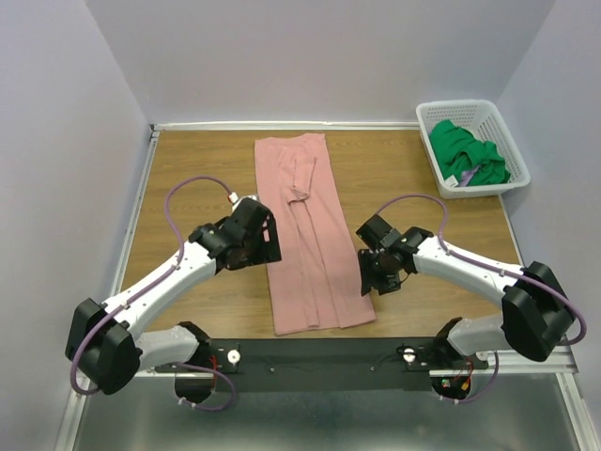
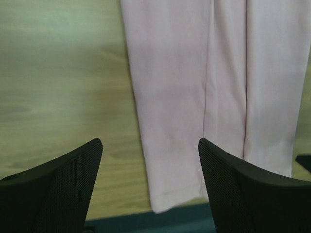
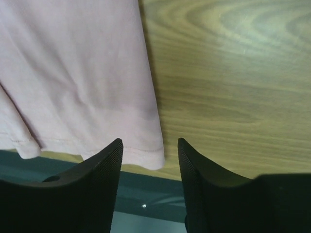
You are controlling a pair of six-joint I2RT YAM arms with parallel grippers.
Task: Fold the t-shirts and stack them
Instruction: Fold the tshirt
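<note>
The dusty-pink t-shirt lies folded lengthwise into a long narrow strip down the middle of the table. My left gripper hangs at the strip's left edge, my right gripper at its right edge near the bottom hem. In the left wrist view the pink cloth runs between wide-open fingers, the gripper holding nothing. In the right wrist view the hem corner of the pink cloth sits between narrower fingers, the gripper open with a gap on both sides. The green t-shirt is crumpled in the basket.
A white lattice basket stands at the back right corner of the wooden table. A black rail runs along the near edge just below the shirt's hem. White walls close in the table on three sides.
</note>
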